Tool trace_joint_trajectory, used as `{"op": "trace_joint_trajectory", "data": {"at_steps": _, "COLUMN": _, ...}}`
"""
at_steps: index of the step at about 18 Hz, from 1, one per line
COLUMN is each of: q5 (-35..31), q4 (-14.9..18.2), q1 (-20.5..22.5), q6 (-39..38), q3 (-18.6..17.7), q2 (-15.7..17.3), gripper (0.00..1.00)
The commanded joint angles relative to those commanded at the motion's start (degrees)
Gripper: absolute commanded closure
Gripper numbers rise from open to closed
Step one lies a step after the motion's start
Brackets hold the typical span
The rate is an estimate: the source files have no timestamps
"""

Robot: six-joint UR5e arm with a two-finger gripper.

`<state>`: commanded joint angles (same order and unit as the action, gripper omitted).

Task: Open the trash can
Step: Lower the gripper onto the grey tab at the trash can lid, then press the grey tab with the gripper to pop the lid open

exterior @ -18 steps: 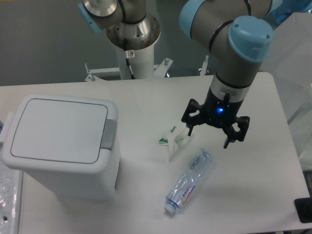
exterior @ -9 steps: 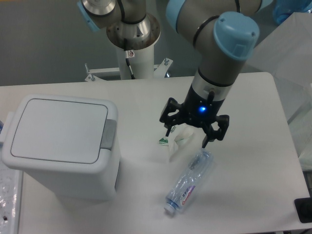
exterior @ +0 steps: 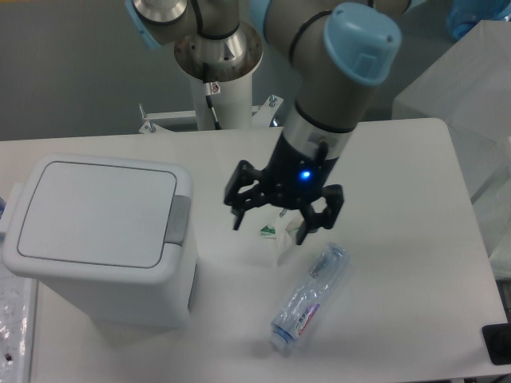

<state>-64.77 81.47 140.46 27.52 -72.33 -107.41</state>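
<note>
The trash can (exterior: pixel 100 239) is a large white boxy bin at the left of the table. Its flat lid (exterior: pixel 96 211) is shut, and a grey push-button strip (exterior: pixel 178 219) runs along its right rim. My gripper (exterior: pixel 270 227) hangs open and empty above the table, to the right of the bin and apart from it. Its black fingers (exterior: pixel 237 217) point down, with a blue light lit on the wrist above them.
A crumpled white wrapper with green print (exterior: pixel 275 235) lies under the gripper. A clear plastic bottle (exterior: pixel 310 298) lies on its side in front of it. The arm's base column (exterior: pixel 219 76) stands at the table's back edge. A dark object (exterior: pixel 499 345) sits at the right front corner.
My gripper has moved left across the table toward the trash can, from right of the wrapper to above it. It stayed open. The bin, bottle and wrapper have not moved.
</note>
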Motion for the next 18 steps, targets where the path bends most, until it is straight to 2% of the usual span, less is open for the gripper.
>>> {"op": "trace_joint_trajectory", "data": {"at_steps": 4, "q5": -0.1, "q4": -0.6, "q1": -1.1, "q6": -0.6, "q3": -2.6, "q2": 1.1, "gripper": 0.0}}
{"op": "trace_joint_trajectory", "data": {"at_steps": 18, "q5": -0.1, "q4": -1.0, "q1": -2.8, "q6": -4.2, "q3": -3.2, "q2": 1.1, "gripper": 0.0}}
